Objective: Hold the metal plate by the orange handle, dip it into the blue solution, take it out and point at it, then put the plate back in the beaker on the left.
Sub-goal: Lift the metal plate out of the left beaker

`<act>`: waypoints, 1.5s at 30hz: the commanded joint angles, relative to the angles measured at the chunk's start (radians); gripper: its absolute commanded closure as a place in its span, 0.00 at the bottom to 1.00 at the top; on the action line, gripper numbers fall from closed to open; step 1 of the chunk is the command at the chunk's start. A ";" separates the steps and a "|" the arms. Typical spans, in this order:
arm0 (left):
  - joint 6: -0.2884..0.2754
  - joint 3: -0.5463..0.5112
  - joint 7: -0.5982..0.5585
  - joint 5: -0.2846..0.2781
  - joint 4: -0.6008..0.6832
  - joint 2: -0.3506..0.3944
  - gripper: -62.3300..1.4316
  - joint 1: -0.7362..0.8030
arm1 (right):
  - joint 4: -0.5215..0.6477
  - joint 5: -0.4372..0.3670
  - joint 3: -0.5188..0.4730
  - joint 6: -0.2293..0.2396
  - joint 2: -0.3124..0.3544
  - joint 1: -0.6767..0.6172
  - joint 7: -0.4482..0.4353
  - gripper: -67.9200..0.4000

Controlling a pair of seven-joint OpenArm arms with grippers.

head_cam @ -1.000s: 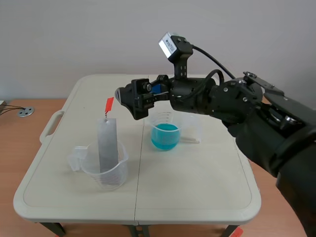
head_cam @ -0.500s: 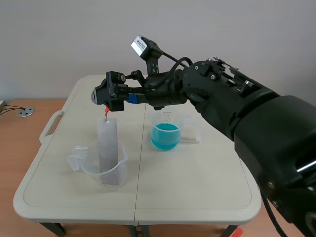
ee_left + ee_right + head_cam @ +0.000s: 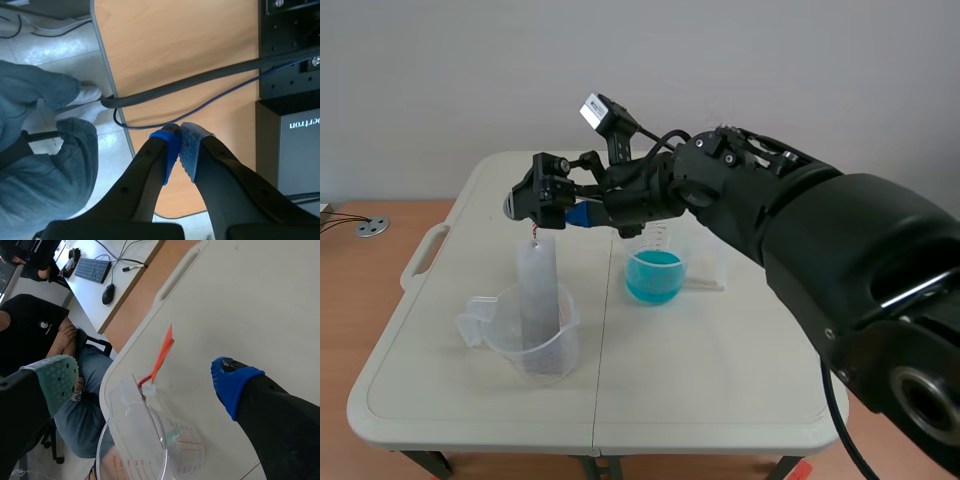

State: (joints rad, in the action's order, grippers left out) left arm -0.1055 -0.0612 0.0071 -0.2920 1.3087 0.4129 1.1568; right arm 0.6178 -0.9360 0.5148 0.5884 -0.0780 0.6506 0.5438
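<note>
The right gripper point(image 3: 144, 376), spread wide, straddles the orange handle point(image 3: 162, 354) with room either side, apparently not touching it. The metal plate point(image 3: 537, 290) stands in the left beaker point(image 3: 505, 350). The left gripper point(image 3: 181, 139) is pressed together.

A plain pale wall point(image 3: 440, 70) is filling the upper half of the scene view behind the cream folding tabletop point(image 3: 720, 350). At the left edge a wooden desk point(image 3: 350, 300) is showing, carrying a grey disc point(image 3: 372, 227) with cables point(image 3: 335, 222). Soft, even light is falling across everything.
</note>
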 commanded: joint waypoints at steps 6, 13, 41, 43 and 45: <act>-0.002 -0.005 0.014 -0.003 0.006 -0.002 0.95 0.006 | 0.026 -0.019 -0.003 0.008 -0.009 0.033 -0.011 0.34; -0.003 -0.005 0.018 -0.003 0.006 -0.002 0.95 0.006 | 0.026 -0.019 -0.003 0.007 -0.009 0.033 -0.010 0.52; -0.003 -0.005 0.017 -0.003 0.006 -0.002 0.95 0.006 | 0.024 -0.037 -0.003 -0.002 -0.040 0.033 -0.007 0.41; -0.003 -0.005 0.017 -0.003 0.006 -0.002 0.95 0.006 | 0.011 -0.037 -0.003 -0.020 -0.050 0.033 -0.007 0.41; -0.003 -0.005 0.017 -0.003 0.006 -0.002 0.95 0.006 | -0.007 -0.037 -0.003 -0.021 -0.059 0.033 -0.007 0.41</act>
State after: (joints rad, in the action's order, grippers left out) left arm -0.1055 -0.0612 0.0265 -0.2920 1.3087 0.4129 1.1522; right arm 0.6140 -0.9585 0.5148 0.5621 -0.1196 0.6586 0.5438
